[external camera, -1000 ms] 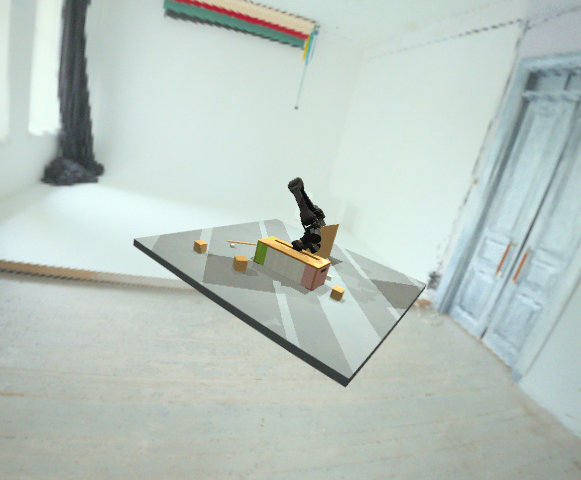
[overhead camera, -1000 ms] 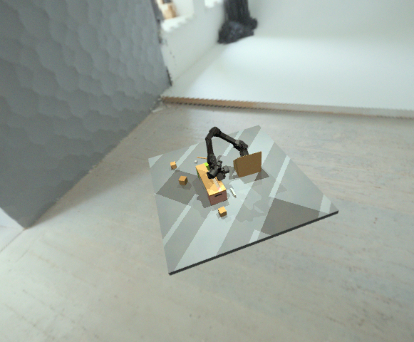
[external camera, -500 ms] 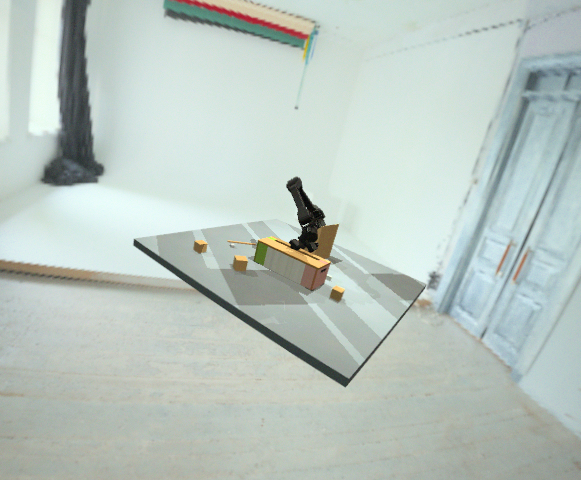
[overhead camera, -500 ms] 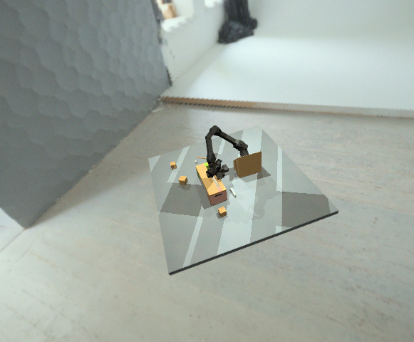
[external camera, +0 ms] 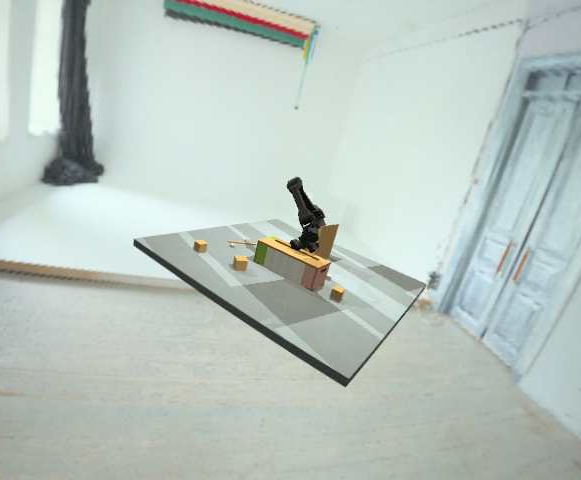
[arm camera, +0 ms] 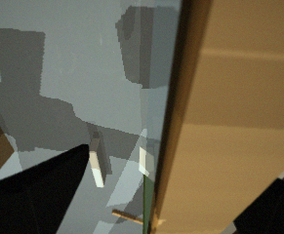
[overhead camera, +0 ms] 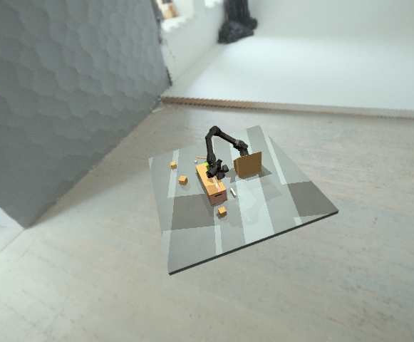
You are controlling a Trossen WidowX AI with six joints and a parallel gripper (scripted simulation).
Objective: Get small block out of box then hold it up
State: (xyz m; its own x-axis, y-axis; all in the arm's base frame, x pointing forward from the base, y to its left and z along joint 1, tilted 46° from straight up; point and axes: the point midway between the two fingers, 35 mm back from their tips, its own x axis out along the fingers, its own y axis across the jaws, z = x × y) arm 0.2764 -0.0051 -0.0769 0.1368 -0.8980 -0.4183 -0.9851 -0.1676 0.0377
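Observation:
The box stands on the table, with an orange top, a green end and a pinkish-red end. Its top fills the right of the wrist view, and its clear front shows edge-on beside it. My gripper is open and empty at the box's top. In the wrist view one finger is on the clear-front side and the other is over the far side of the top. I cannot make out the small block on the shelf; the box top and the arm hide the inside.
A tall brown panel stands near the arm's base. A white stick lies before the clear front. Orange cubes lie around the box. A thin rod lies beyond the green end.

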